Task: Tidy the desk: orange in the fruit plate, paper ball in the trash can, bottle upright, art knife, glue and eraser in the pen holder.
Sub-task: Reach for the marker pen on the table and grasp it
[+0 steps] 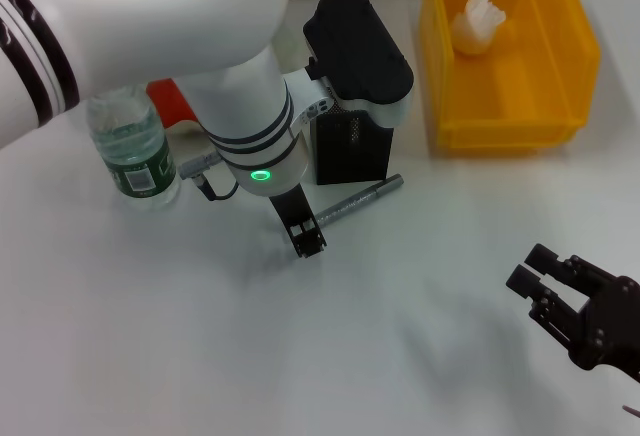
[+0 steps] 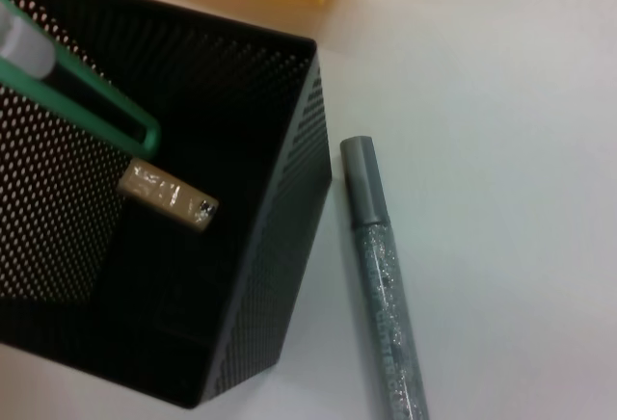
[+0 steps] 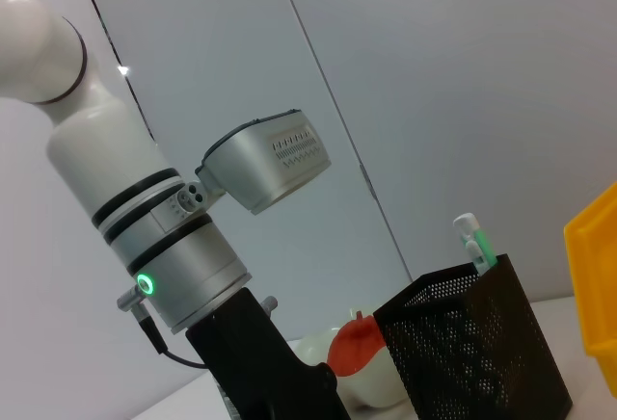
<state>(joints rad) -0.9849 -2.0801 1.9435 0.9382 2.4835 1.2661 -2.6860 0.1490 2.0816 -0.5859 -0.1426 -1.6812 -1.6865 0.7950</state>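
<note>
Our left gripper [image 1: 305, 239], jaws partly closed, holds the glue pen [image 1: 358, 202] lying slantwise against the pen holder [image 1: 350, 151].

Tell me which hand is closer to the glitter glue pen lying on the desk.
Left. The left hand holds the glue pen, next to the pen holder. The right hand sits far off near the desk's front right.
</note>
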